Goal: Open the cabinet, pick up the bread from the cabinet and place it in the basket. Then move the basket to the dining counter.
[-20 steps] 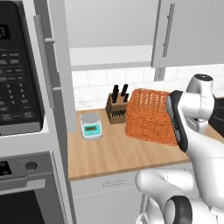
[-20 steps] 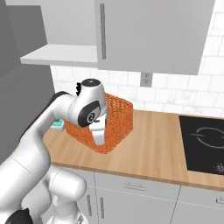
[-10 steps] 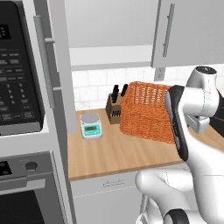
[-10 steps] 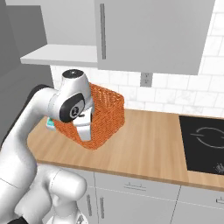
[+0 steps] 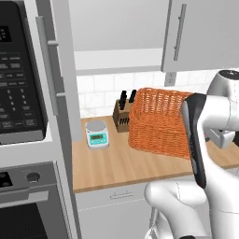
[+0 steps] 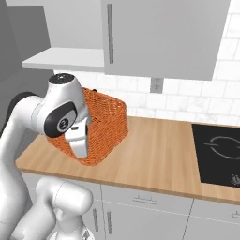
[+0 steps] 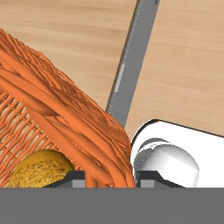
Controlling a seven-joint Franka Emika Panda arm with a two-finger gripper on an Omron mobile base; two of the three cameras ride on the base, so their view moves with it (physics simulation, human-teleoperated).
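My gripper is shut on the near wall of the orange wicker basket, with the rim strands between its two tips. Inside the basket lies the golden bread. The basket hangs tilted just over the wood worktop, and my hand grips its front side. One light grey cabinet door with a vertical bar handle stands above. Left of it the pale shelf lies exposed. The dining counter is out of view.
A knife block and a small kitchen scale stand on the worktop left of the basket. A microwave and oven fill the left side. A black cooktop lies at the right.
My arm has lifted the basket and drawn it a short way back towards me. The basket has turned from a flatter tilt to a steeper one.
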